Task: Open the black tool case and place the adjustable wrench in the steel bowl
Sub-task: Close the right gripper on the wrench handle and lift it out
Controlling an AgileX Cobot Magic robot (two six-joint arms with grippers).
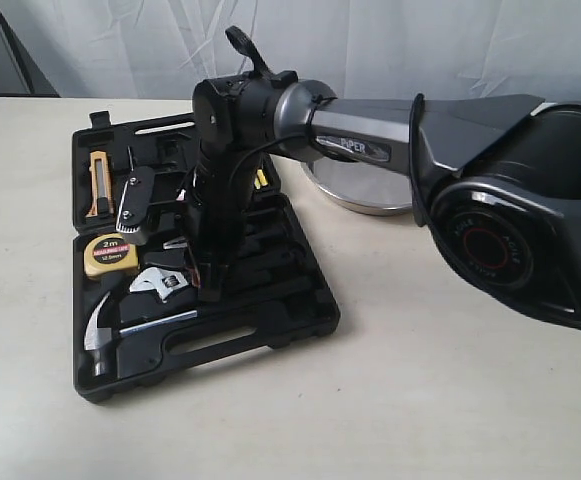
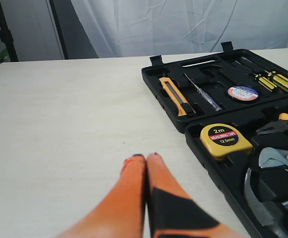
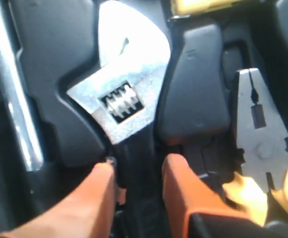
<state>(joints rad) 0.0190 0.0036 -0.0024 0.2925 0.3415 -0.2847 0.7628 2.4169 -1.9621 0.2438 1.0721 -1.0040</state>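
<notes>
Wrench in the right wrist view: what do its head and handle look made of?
Wrench head: bare metal, likely steel; bright silver with strong glare. Handle: black and dull; coated metal or plastic, cannot tell which.

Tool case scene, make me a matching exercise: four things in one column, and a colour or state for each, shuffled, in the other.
1 adjustable wrench
2 tape measure
3 steel bowl
4 left gripper

A jaws shut, over bare table
B silver head, black handle
C shiny, outside the case
D yellow, marked 2m

Pairs: 1-B, 2-D, 3-C, 4-A
</notes>
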